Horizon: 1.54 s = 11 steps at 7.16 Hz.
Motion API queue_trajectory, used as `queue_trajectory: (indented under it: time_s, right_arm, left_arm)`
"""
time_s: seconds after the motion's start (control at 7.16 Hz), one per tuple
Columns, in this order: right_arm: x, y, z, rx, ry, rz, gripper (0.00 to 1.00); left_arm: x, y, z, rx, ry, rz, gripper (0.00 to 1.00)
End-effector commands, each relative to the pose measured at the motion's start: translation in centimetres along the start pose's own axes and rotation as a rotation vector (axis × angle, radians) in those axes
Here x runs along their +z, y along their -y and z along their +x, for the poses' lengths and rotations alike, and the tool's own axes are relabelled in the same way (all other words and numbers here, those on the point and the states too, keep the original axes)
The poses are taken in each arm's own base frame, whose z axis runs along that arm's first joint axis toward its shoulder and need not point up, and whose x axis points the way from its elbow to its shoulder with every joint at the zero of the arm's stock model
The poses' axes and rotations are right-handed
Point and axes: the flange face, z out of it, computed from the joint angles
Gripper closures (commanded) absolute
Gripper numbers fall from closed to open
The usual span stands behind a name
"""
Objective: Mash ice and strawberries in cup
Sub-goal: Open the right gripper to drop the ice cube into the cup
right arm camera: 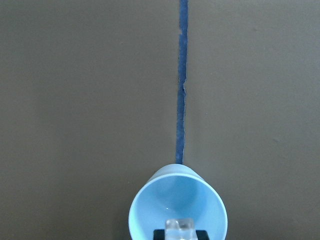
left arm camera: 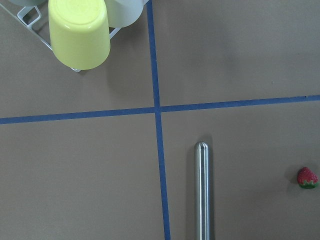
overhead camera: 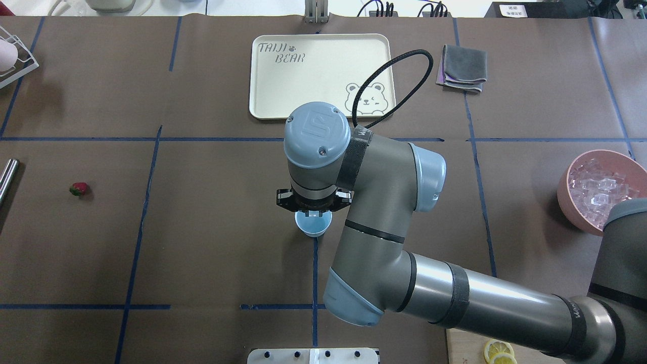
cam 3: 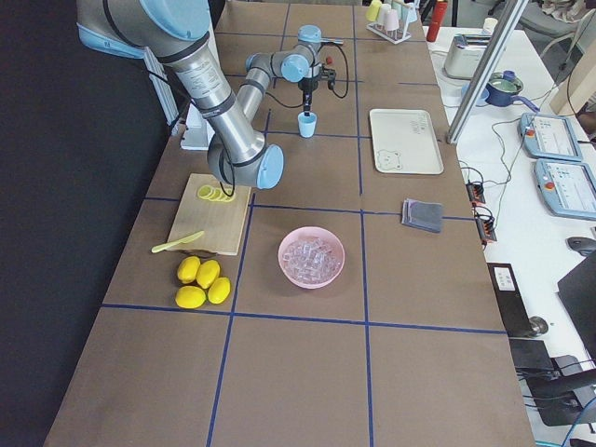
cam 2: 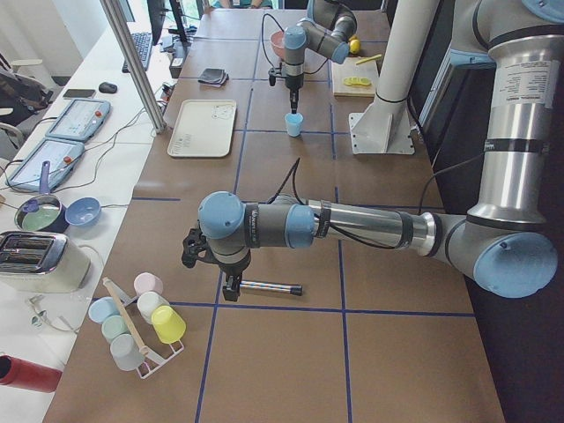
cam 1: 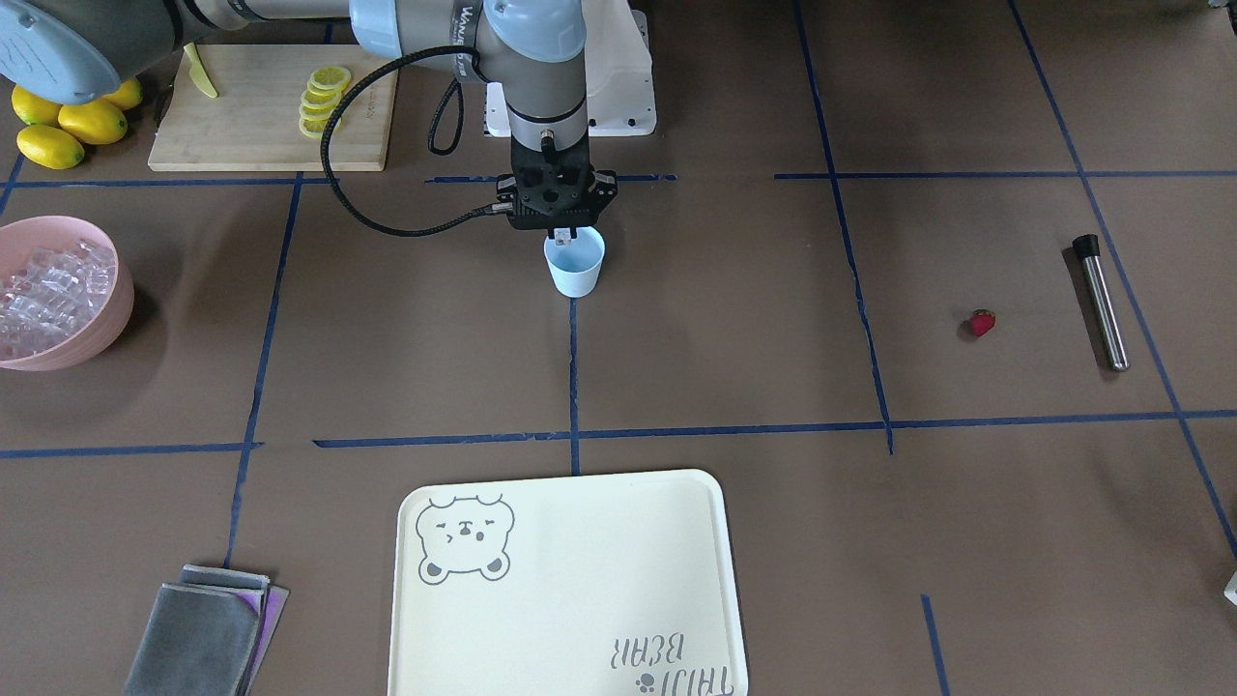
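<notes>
The pale blue cup [cam 1: 574,263] stands upright at the table's middle. My right gripper [cam 1: 563,232] hangs straight over its mouth, shut on one clear ice cube [right arm camera: 180,227]. In the right wrist view the cup's inside [right arm camera: 175,200] shows bare blue below the cube. More ice [cam 1: 48,290] fills the pink bowl [cam 1: 121,290]. The strawberry [cam 1: 982,322] lies alone on the table, and also shows in the left wrist view [left arm camera: 307,177]. My left gripper [cam 2: 231,286] hovers over a steel rod [left arm camera: 201,190] near the strawberry. I cannot tell whether it is open or shut.
A cream bear tray [cam 1: 570,580] lies across the table from the robot. A cutting board [cam 1: 261,126] with lemon slices and whole lemons [cam 1: 68,126] sit by the robot's base. Folded cloths [cam 1: 203,633] lie beside the tray. A cup rack [cam 2: 141,322] stands near the left gripper.
</notes>
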Motion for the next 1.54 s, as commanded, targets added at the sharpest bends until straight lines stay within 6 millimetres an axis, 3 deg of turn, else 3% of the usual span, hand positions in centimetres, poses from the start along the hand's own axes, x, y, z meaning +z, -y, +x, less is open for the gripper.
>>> queue_trajectory:
  time_s: [0.0,0.14,0.84,1.26,1.4]
  right_arm:
    - [0.2,0.0,-0.3,-0.003,-0.003,-0.002,0.92]
    - [0.2,0.1,-0.3,-0.004,-0.004,-0.002,0.84]
    - [0.5,0.4,-0.6,-0.022,0.019,0.027,0.06]
    - [0.2,0.5,-0.6,-0.013,0.023,0.031,0.01]
    - [-0.8,0.4,-0.6,-0.017,0.04,0.039,0.01]
  left_arm:
    - [0.0,0.1,0.0,0.001,0.0,0.001,0.0]
    - [0.0,0.1,0.0,0.001,0.0,0.001,0.0]
    - [-0.1,0.3,0.1,0.004,0.002,0.003,0.0]
    - [-0.1,0.3,0.1,0.004,0.002,0.003,0.0]
    - [-0.1,0.3,0.1,0.005,0.002,0.004,0.0]
